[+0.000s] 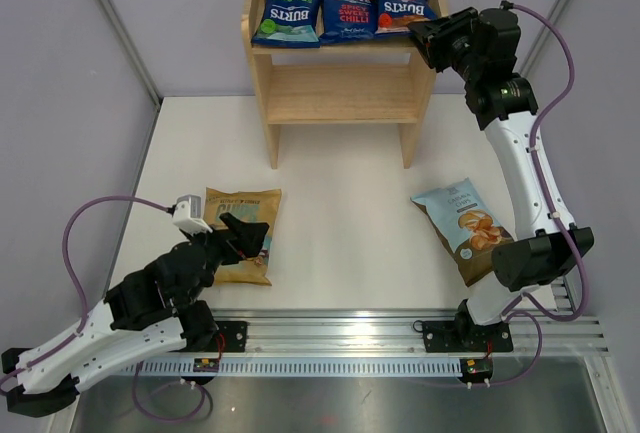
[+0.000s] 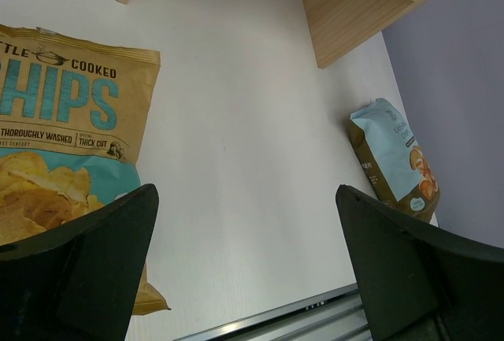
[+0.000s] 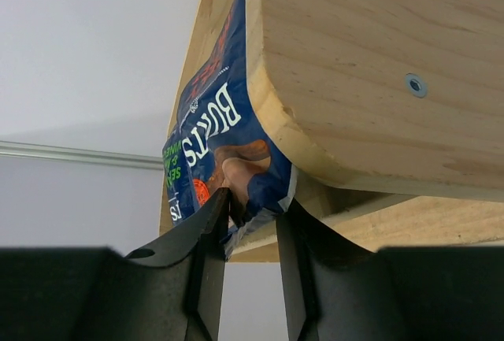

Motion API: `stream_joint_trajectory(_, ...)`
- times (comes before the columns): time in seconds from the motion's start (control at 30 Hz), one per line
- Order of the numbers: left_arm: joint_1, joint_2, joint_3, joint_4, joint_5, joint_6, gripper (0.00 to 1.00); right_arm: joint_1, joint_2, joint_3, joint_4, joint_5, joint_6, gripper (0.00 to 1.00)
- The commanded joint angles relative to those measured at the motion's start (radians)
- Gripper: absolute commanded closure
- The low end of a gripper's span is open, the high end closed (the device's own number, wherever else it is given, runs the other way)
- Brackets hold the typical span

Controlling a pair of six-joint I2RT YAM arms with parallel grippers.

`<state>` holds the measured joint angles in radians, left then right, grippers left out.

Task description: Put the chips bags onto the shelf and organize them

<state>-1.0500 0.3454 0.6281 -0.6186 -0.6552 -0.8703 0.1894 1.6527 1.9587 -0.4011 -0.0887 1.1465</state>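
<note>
A shelf point(image 1: 340, 78) of pale, smooth wood, with flat side panels and a raised rim round the top tier, is seen at the far side of the white table point(image 1: 340, 213). Three small, glossy dark-blue bags are laid flat in a row on the top tier: a green Burts bag point(image 1: 287, 10) on the left, a middle Burts bag point(image 1: 350, 11), and a red Burts bag point(image 1: 402, 8) on the right.

The right gripper point(image 3: 252, 199) is held at the shelf's right end. In its wrist view, a crimped corner of the red Burts bag is seen between the black fingers, just beside the panel's rounded edge. The jaws are narrowly parted around that corner, and whether the foil is pinched cannot be told.

The tan bag point(image 1: 245, 203), crinkly and rectangular with large blue lettering, is laid flat on the table's near left. The left gripper point(image 2: 245, 190) is held well above the table, with the jaws spread wide and nothing between them. The blue bag point(image 1: 465, 225), matte light blue over brown, is laid flat at the near right, well apart from the tan one.
</note>
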Motion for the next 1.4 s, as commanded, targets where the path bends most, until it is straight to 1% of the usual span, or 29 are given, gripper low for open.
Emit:
stream_joint_trajectory(0.0, 0.001, -0.019, 0.024, 0.002, 0.016, -0.015, 0.01, 0.001, -0.041, -0.012, 0.045, 0.021, 0.024, 0.64)
stream_joint_trajectory(0.13, 0.002, -0.034, 0.025, -0.016, 0.014, -0.021, 0.01, 0.001, -0.034, -0.021, 0.059, 0.024, 0.032, 0.73)
stream_joint_trajectory(0.17, 0.002, -0.037, 0.027, -0.02, 0.011, -0.024, 0.01, 0.001, -0.033, -0.023, 0.058, 0.024, 0.036, 0.77)
stream_joint_trajectory(0.27, 0.001, -0.048, 0.028, -0.03, 0.009, -0.03, 0.01, 0.001, -0.015, -0.006, 0.048, 0.024, 0.041, 0.84)
stream_joint_trajectory(0.37, 0.002, -0.055, 0.028, -0.035, 0.008, -0.033, 0.01, 0.001, 0.007, -0.001, 0.039, 0.032, 0.051, 0.87)
stream_joint_trajectory(0.57, 0.001, -0.054, 0.035, -0.044, 0.005, -0.039, 0.01, 0.001, 0.027, 0.016, 0.027, 0.047, 0.076, 0.9)
stream_joint_trajectory(0.83, 0.001, -0.052, 0.038, -0.044, 0.003, -0.047, 0.01, 0.001, 0.051, 0.034, 0.016, 0.083, 0.114, 0.91)
stream_joint_trajectory(0.9, 0.002, -0.052, 0.039, -0.047, 0.002, -0.047, 0.01, 0.002, 0.053, 0.036, 0.018, 0.083, 0.114, 0.89)
stream_joint_trajectory(1.0, 0.001, -0.052, 0.041, -0.05, 0.0, -0.047, 0.01, 0.001, 0.038, 0.017, 0.03, 0.083, 0.114, 0.8)
stream_joint_trajectory(1.1, 0.001, -0.046, 0.047, -0.052, -0.003, -0.041, 0.01, 0.001, 0.01, -0.001, 0.041, 0.083, 0.105, 0.76)
stream_joint_trajectory(1.13, 0.001, -0.042, 0.05, -0.055, -0.004, -0.038, 0.01, 0.001, -0.005, -0.003, 0.041, 0.083, 0.102, 0.71)
stream_joint_trajectory(1.23, 0.001, -0.022, 0.059, -0.064, -0.017, -0.023, 0.01, 0.001, -0.037, -0.015, 0.035, 0.083, 0.079, 0.62)
stream_joint_trajectory(1.27, 0.001, -0.016, 0.067, -0.072, -0.027, -0.019, 0.01, 0.001, -0.045, -0.023, 0.033, 0.108, 0.072, 0.57)
stream_joint_trajectory(1.37, 0.002, 0.02, 0.082, -0.081, -0.041, 0.0, 0.01, 0.001, -0.065, -0.029, 0.025, 0.11, 0.055, 0.54)
